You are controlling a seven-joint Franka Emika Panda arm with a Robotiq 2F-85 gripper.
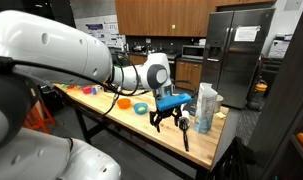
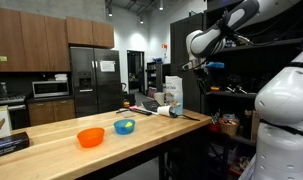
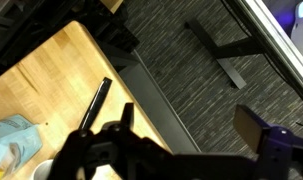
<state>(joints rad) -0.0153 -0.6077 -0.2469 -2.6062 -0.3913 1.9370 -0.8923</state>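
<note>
Even overhead room light in both exterior views, low-res & soft; the white arm [image 1: 51, 50] close to the lens is out of focus w/ blown highlights. Wrist view is dimmer: gripper [image 3: 181, 150] dark & blurred at bottom, glare top right, tabletop [image 3: 51, 80] warmly lit

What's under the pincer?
The open pincer hangs over the table corner: a black serving utensil, a light-blue carton, carpet past the edge. Its fingers hide whatever lies along the wrist view's bottom edge.
</note>
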